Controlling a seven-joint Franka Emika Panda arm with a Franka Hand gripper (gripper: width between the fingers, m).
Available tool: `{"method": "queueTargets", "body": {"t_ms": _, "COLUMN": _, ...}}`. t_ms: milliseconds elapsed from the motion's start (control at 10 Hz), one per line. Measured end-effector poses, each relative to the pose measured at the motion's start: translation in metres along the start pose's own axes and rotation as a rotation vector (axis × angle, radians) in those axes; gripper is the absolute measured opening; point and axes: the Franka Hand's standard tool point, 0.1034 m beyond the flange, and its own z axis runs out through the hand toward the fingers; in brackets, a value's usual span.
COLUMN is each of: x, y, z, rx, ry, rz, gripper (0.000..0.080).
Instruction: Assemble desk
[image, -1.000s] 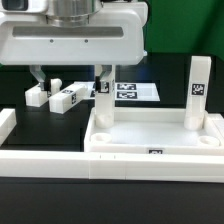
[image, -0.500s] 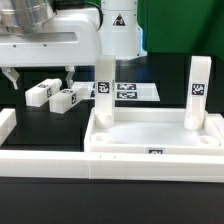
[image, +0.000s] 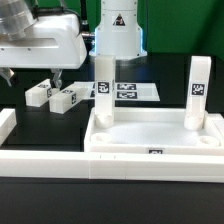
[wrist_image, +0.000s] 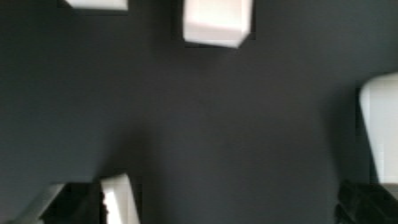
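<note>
The white tabletop (image: 150, 138) lies rim up by the front wall, with two white tagged legs standing upright in its far corners (image: 103, 88) (image: 199, 87). Two loose legs lie on the black table, one (image: 38, 93) beside the other (image: 66, 99). My gripper (image: 32, 77) hangs open above the table in front of these loose legs, holding nothing. In the blurred wrist view my gripper (wrist_image: 240, 205) shows dark table and a white strip between its fingers (wrist_image: 116, 200), and one loose leg (wrist_image: 217, 20) lies ahead with part of another (wrist_image: 98, 4).
The marker board (image: 133, 91) lies flat behind the tabletop. A low white border wall (image: 45, 161) runs along the front and turns up at the exterior view's left (image: 6, 122). A blurred white shape (wrist_image: 379, 130) sits at the wrist view's edge.
The gripper has travelled toward the exterior view's left, from over the upright leg to above the table in front of the two loose legs, staying open. The parts have not moved.
</note>
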Motion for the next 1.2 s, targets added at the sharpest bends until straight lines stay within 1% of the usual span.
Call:
{"method": "queueTargets", "body": {"t_ms": 100, "x": -0.007, "y": 0.002, "z": 0.008, "rx": 0.017, "ry": -0.015, "rz": 0.025, "gripper": 0.0649}}
{"method": "queueTargets", "body": {"t_ms": 200, "x": -0.01, "y": -0.003, "z": 0.012, "rx": 0.016, "ry": -0.026, "rz": 0.025, "gripper": 0.0649}}
{"method": "queueTargets", "body": {"t_ms": 400, "x": -0.009, "y": -0.004, "z": 0.012, "rx": 0.02, "ry": -0.05, "rz": 0.021, "gripper": 0.0649}}
{"method": "queueTargets", "body": {"t_ms": 500, "x": -0.018, "y": -0.005, "z": 0.014, "rx": 0.039, "ry": -0.133, "rz": 0.025, "gripper": 0.0649}}
{"method": "queueTargets", "body": {"t_ms": 600, "x": -0.021, "y": -0.001, "z": 0.014, "rx": 0.066, "ry": -0.249, "rz": 0.043, "gripper": 0.0649}}
{"method": "queueTargets", "body": {"t_ms": 700, "x": -0.019, "y": 0.003, "z": 0.019, "rx": 0.102, "ry": -0.322, "rz": 0.12, "gripper": 0.0649}}
{"method": "queueTargets", "body": {"t_ms": 800, "x": -0.03, "y": 0.006, "z": 0.022, "rx": 0.117, "ry": -0.44, "rz": 0.16, "gripper": 0.0649}}
{"method": "queueTargets", "body": {"t_ms": 900, "x": -0.025, "y": 0.007, "z": 0.023, "rx": 0.115, "ry": -0.483, "rz": 0.152, "gripper": 0.0649}}
{"method": "queueTargets", "body": {"t_ms": 1000, "x": -0.02, "y": 0.006, "z": 0.024, "rx": 0.109, "ry": -0.464, "rz": 0.147, "gripper": 0.0649}}
{"method": "queueTargets", "body": {"t_ms": 1100, "x": -0.021, "y": 0.006, "z": 0.026, "rx": 0.11, "ry": -0.466, "rz": 0.151, "gripper": 0.0649}}
{"method": "queueTargets", "body": {"t_ms": 1200, "x": -0.022, "y": 0.007, "z": 0.031, "rx": 0.108, "ry": -0.472, "rz": 0.156, "gripper": 0.0649}}
